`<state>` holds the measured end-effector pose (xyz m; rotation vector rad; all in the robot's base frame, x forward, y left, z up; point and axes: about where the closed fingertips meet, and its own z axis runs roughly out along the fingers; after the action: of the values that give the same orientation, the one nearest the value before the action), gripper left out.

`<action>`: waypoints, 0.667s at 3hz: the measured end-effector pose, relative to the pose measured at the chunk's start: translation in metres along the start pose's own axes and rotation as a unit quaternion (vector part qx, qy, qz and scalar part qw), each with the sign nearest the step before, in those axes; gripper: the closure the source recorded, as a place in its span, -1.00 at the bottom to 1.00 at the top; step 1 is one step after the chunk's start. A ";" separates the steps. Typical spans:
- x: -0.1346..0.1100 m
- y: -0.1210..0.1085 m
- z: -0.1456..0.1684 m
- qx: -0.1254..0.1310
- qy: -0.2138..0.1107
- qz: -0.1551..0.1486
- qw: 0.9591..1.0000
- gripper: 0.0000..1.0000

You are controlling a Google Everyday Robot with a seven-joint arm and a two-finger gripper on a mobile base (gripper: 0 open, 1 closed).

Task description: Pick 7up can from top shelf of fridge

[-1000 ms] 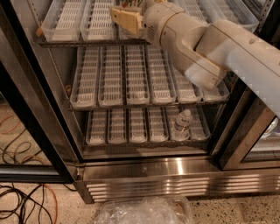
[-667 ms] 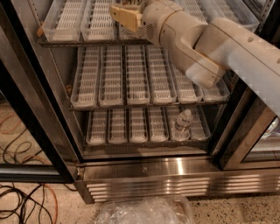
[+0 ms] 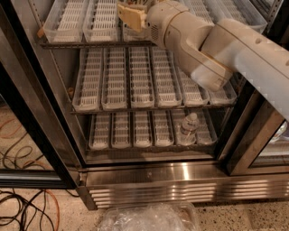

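My gripper (image 3: 131, 13) is at the top of the view, reaching into the open fridge (image 3: 180, 180) over the front of the top shelf (image 3: 72, 22), the uppermost rack of slotted white lane trays. My white arm (image 3: 212, 49) comes in from the right and covers much of the right half of that shelf. The 7up can is not visible; it is either hidden behind my gripper and arm or out of view above the frame.
Two similar racks (image 3: 135, 81) lie below. A clear plastic water bottle (image 3: 188, 128) stands on the lowest rack at the right. The black-framed glass door (image 3: 31, 135) stands open at left. Cables (image 3: 22, 203) lie on the floor, crumpled clear plastic (image 3: 149, 219) in front.
The gripper has partly closed at the top shelf; nothing else has moved.
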<state>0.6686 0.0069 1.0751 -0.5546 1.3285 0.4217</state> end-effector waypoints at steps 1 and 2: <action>0.000 0.000 0.000 0.000 0.000 0.000 1.000 0.80; -0.003 0.015 -0.013 -0.011 -0.003 0.005 1.000 1.00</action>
<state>0.6490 0.0117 1.0742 -0.5640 1.3229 0.4463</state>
